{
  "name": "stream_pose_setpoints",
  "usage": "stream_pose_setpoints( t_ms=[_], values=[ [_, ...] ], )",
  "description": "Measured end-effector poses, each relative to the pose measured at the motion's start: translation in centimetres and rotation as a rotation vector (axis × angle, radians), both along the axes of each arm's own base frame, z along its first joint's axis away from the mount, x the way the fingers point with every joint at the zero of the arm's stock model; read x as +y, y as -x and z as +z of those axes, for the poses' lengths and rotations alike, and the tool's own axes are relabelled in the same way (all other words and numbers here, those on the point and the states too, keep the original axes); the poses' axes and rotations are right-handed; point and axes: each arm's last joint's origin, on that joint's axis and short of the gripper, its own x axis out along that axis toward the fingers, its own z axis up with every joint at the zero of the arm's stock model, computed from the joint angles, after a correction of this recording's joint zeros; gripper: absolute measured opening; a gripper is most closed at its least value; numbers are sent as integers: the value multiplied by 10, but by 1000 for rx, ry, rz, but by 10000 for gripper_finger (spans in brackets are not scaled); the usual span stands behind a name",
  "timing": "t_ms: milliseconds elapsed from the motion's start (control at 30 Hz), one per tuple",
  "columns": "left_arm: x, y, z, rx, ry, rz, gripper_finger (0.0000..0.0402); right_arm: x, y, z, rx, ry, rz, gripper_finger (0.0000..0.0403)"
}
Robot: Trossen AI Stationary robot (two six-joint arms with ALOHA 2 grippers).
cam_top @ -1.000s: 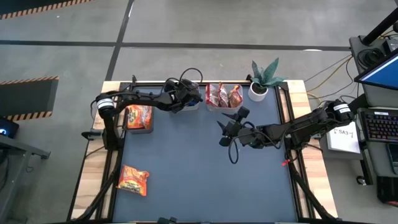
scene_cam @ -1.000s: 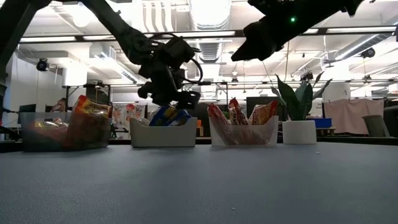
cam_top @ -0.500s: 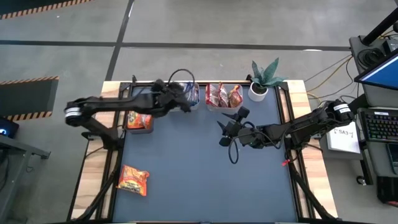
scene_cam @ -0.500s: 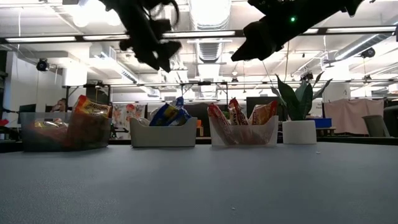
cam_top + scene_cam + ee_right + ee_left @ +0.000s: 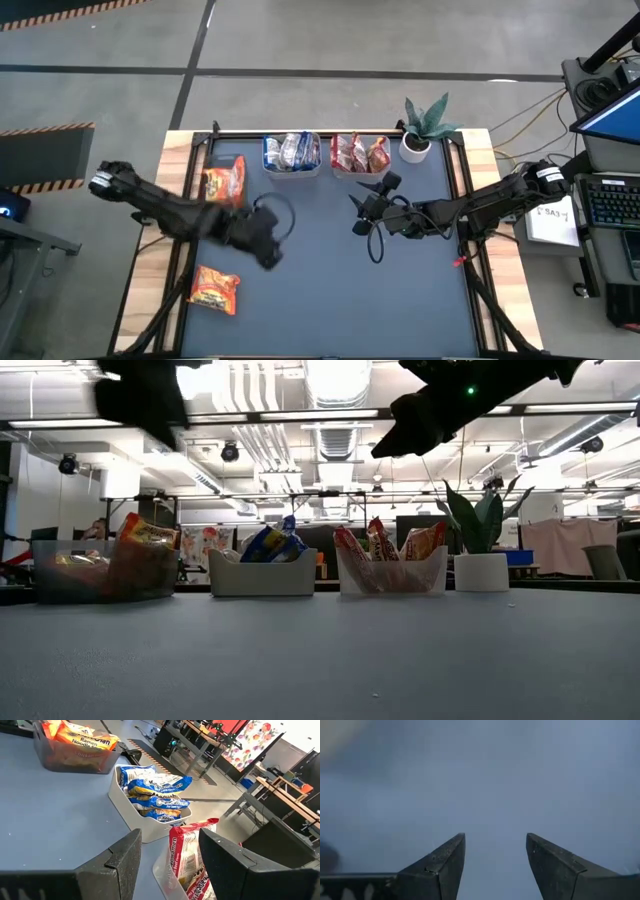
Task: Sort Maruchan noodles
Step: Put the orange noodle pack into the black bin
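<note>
Across the tabletop [image 5: 400,290], the left end effector [image 5: 262,240] has swung away from the tub [image 5: 292,155] of blue Maruchan noodles [image 5: 290,150], fingers released and empty, likely heading for the last loose packet [image 5: 214,289]. Right end effector [image 5: 362,205] hovers released mid-table; open workshop behind.
</note>
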Motion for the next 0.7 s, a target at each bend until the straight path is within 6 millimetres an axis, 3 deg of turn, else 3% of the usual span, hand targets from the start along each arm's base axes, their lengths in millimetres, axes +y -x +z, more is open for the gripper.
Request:
stream_pose_setpoints(
  t_ms=[133,333,433,700],
  values=[
    [-32,17,-15,138,157,117,191,0,0,0,-5,-5,-1,187],
    [-65,38,-45,496,262,308,179,0,0,0,-12,-12,-4,187],
    [-74,38,-60,641,270,352,172,-1,0,1,-22,-20,-8,187],
    [-93,31,-98,799,203,378,162,-1,0,1,-30,-25,-13,187]
  ],
)
